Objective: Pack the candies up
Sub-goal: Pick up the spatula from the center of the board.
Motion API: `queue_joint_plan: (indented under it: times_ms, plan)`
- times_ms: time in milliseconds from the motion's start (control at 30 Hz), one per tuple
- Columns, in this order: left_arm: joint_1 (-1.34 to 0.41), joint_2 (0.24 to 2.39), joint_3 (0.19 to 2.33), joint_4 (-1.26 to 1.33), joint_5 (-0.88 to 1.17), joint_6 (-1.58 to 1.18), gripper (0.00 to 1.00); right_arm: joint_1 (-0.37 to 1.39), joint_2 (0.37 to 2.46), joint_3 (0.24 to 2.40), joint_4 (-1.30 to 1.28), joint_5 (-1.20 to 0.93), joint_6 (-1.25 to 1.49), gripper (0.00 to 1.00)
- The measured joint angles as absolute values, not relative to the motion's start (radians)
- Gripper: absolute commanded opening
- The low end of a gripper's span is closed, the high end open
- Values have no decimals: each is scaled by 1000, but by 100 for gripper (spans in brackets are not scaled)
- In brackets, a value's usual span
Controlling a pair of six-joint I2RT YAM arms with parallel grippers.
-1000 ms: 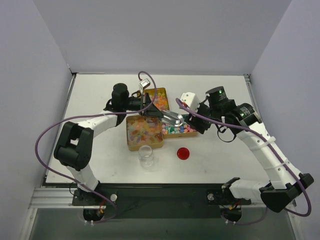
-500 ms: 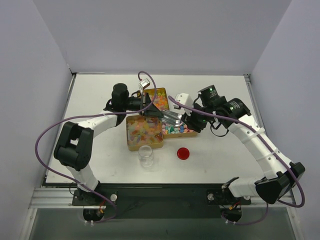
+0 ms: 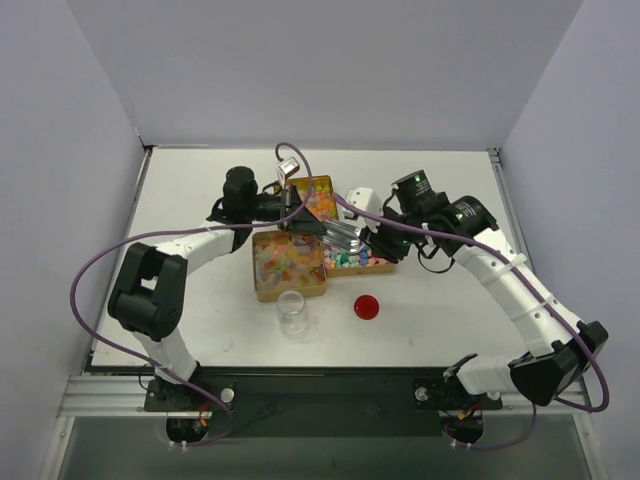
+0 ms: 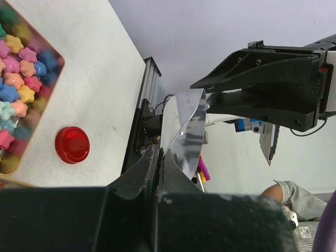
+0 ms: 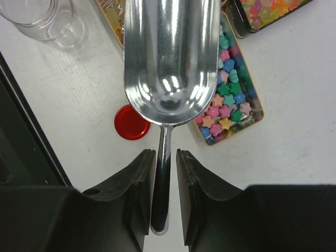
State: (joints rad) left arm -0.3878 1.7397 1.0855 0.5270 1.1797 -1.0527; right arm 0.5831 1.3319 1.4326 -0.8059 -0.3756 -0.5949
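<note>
A shiny metal scoop (image 3: 343, 234) hangs empty over the tins, held level. My left gripper (image 3: 305, 225) is shut on the scoop's thin front rim (image 4: 181, 131). My right gripper (image 5: 164, 153) is open, its fingers straddling the scoop's handle (image 5: 161, 178); the left finger is almost touching and a small gap shows on the right. Star-shaped candies (image 5: 231, 100) fill a tin under the scoop bowl (image 5: 170, 58). Orange and yellow gummy candies (image 3: 288, 260) fill a nearer tin. A third tin of candies (image 3: 318, 200) sits behind.
An empty clear glass jar (image 3: 292, 312) stands in front of the gummy tin, also showing in the right wrist view (image 5: 37, 18). A flat red round lid (image 3: 367, 306) lies to its right on the white table (image 3: 450, 320). Grey walls enclose the table.
My right arm has swung left and closer, bringing its open fingers around the scoop handle. The left gripper and the scoop have stayed put.
</note>
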Motion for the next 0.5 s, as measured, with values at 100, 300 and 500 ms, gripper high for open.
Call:
queue_joint_plan:
  times_ms: [100, 300, 500]
  plan:
    - [-388, 1745, 1085, 527, 1180, -1053, 0, 584, 1335, 1434, -804, -376, -595, 20]
    - [-386, 1753, 1085, 525, 1178, -1056, 0, 585, 1345, 1435, -793, -362, -593, 0]
    - [-376, 1758, 1103, 479, 1165, -1023, 70, 582, 1350, 1435, -797, -362, -631, 0]
